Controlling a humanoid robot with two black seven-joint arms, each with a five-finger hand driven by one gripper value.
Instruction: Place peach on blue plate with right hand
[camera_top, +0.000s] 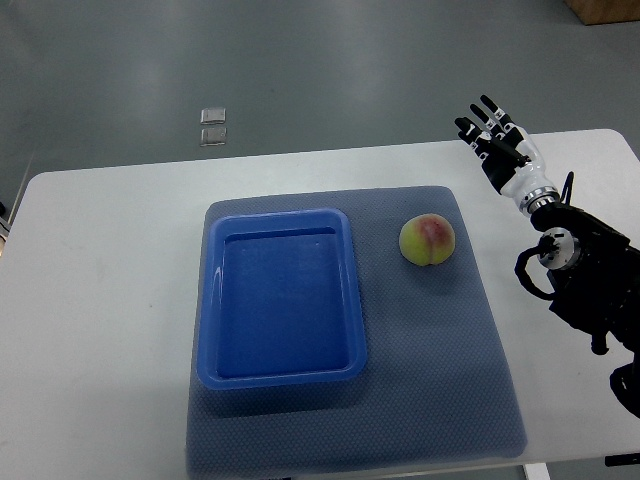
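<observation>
A yellow-green peach (427, 241) with a red blush sits on the grey mat, just right of the blue plate (213, 300). The plate is a rectangular blue tray with nothing in it. My right hand (490, 133) hovers over the table's far right part, above and to the right of the peach, well apart from it. Its fingers (489, 107) are spread and hold nothing. The black right arm (585, 275) enters from the right edge. The left arm does not show.
A grey mat (440, 380) covers the middle of the white table (100, 300) and carries the plate and the peach. Two small clear squares (212, 126) lie on the floor beyond the table's far edge.
</observation>
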